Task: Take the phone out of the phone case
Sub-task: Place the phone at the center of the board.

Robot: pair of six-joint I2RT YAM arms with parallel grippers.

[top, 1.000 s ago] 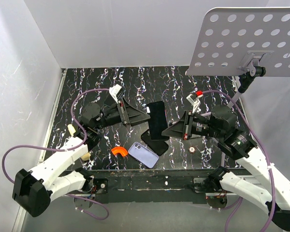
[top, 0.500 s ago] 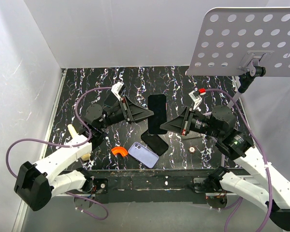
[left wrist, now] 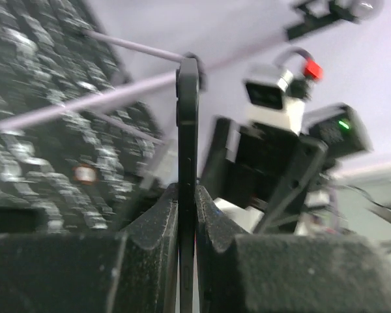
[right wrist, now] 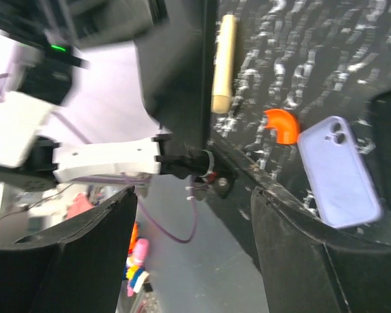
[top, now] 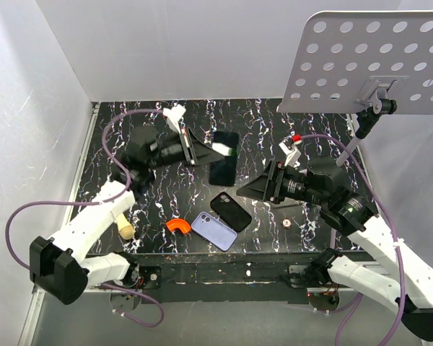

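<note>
While the left hand [top: 218,149] clamps the black phone [top: 224,160] by its left edge, raised off the counter [top: 166,200] at the far middle, the black phone case [top: 231,211] lies flat nearer the front. The right hand [top: 242,189] gapes wide, holding nothing, just right of the case's far end. A lilac phone [top: 214,231] and an orange piece [top: 177,225] sit close to the near edge, beside the case.

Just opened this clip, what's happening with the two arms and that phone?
The left gripper is shut on a black phone, holding it above the table. A black phone case lies flat on the table, apart from the phone, so the removal looks done. The right gripper is open and empty, just beside the case. A purple phone and an orange piece lie near the front edge.
</note>
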